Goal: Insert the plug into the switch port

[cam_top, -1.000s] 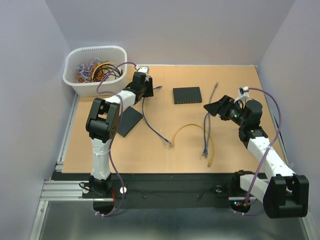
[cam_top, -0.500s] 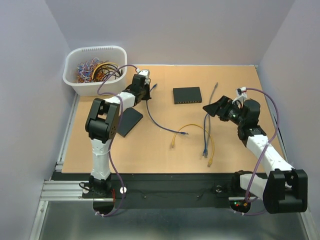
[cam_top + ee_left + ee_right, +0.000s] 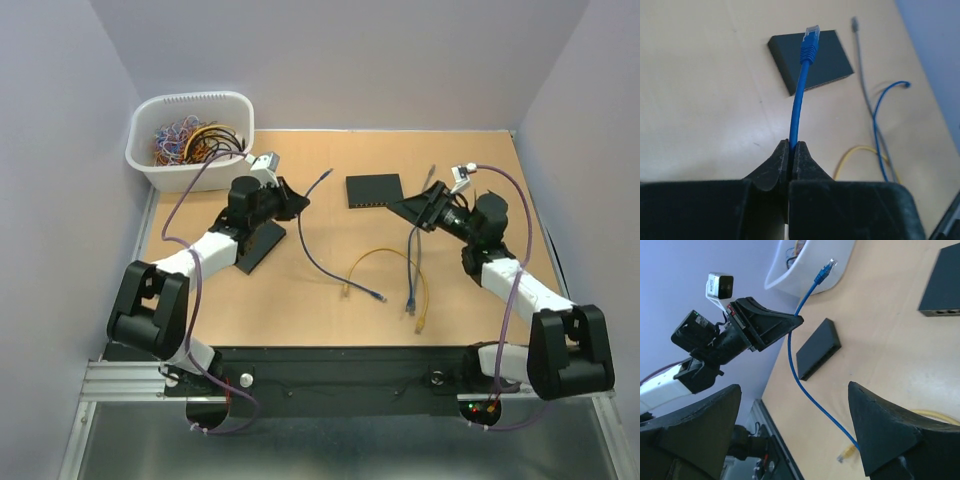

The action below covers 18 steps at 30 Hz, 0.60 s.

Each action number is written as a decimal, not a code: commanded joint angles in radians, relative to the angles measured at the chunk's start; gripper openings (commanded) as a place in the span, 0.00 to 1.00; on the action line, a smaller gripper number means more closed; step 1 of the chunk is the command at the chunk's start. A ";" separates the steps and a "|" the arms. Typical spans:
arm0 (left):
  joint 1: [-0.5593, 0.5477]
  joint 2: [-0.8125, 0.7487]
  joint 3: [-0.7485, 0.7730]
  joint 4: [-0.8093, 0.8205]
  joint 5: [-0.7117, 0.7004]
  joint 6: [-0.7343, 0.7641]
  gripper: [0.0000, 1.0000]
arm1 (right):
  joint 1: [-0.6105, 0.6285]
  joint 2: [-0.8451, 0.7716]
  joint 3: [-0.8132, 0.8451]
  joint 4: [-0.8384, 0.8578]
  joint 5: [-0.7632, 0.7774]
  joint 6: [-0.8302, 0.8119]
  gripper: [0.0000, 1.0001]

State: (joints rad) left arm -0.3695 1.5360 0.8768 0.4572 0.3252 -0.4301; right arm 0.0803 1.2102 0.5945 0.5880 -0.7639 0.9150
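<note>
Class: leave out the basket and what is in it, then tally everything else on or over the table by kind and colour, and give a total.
Blue cables: 2, the held blue cable in the left gripper and the loose blue cable
Yellow cable: 1
Grey cable: 1
Black switches: 2, the middle switch and the left switch
Total: 6

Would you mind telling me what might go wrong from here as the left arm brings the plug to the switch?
The left gripper pinches the blue cable well behind the plug, so the plug may bend aside at the port of the switch. The cable's tail lies by the yellow cable and could drag it. The open right gripper hovers close to the switch and may crowd the approach.
</note>
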 commanded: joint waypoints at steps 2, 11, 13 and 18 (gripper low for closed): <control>-0.003 -0.128 -0.146 0.248 0.187 -0.214 0.00 | 0.119 0.061 0.073 0.196 -0.003 0.085 0.84; -0.012 -0.280 -0.357 0.593 0.299 -0.464 0.00 | 0.233 0.161 0.134 0.282 0.101 0.082 0.68; -0.014 -0.295 -0.374 0.643 0.317 -0.507 0.00 | 0.243 0.193 0.145 0.297 0.109 0.093 0.66; -0.016 -0.300 -0.417 0.742 0.340 -0.588 0.00 | 0.283 0.239 0.180 0.326 0.132 0.094 0.62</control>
State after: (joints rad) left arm -0.3798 1.2663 0.4908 1.0183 0.6117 -0.9100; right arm 0.3359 1.4353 0.7143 0.8204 -0.6632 1.0027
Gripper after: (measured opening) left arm 0.070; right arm 0.636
